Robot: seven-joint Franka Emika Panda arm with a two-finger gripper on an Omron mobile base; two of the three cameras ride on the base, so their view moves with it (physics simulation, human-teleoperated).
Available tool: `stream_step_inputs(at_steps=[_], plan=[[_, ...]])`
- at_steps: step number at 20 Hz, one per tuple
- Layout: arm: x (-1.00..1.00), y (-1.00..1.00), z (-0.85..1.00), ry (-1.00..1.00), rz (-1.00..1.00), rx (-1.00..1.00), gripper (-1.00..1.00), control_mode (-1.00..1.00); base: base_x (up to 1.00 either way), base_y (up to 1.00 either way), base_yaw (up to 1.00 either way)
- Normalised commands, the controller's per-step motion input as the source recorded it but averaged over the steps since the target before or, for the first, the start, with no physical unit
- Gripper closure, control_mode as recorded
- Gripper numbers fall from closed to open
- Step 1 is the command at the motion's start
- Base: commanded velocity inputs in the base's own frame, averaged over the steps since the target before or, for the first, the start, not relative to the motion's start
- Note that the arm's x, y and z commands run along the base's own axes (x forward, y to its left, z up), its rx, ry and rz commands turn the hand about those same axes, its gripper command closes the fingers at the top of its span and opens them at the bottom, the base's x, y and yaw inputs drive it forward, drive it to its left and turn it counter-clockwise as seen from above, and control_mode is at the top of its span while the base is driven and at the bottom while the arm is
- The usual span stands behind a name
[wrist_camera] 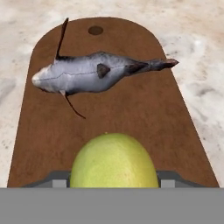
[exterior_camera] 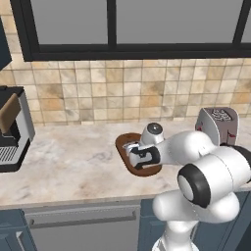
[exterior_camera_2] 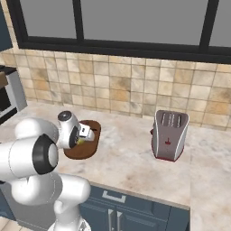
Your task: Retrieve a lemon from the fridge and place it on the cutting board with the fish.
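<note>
The fingers point(wrist_camera: 61, 180) sit on either side of the lemon point(wrist_camera: 113, 160), and from the hand view they look pressed against its flanks, though I cannot tell whether the grip is firm or just starting to give. The lemon is low over the near end of the cutting board point(wrist_camera: 144, 118), which makes sense: that end is bare wood, while the fish point(wrist_camera: 94, 72) lies crosswise over the far half, just short of the hanging hole, so setting the fruit down here keeps it off the fish. Whether the lemon already touches the board I cannot make out. From behind, the gripper point(exterior_camera_2: 86, 134) reaches down over the board on the counter point(exterior_camera: 73, 162). I count one lemon, one fish, one board, and one toaster point(exterior_camera_2: 169, 135) well off to the right.
</note>
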Motion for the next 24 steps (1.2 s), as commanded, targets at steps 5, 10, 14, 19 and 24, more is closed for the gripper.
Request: stream_step_inputs(at_steps=[5,10,14,19,24], plan=[[0.01,0.00,0.00,0.00,0.00,0.00,-1.00,-1.00,0.00,0.00,0.00],[0.00,0.03,0.03,0.07,0.00,0.00,-1.00,-1.00,0.00,0.00,0.00],[0.00,0.08,0.36,0.08,-0.01,-0.02,-1.00,-1.00,0.00,0.00,0.00],[-0.13,0.11,0.96,0.00,-0.03,0.00,-1.00,-1.00,0.00,0.00,0.00],[-0.69,-0.17,0.87,0.00,-0.09,0.00,-1.00,-1.00,0.00,0.00,0.00]])
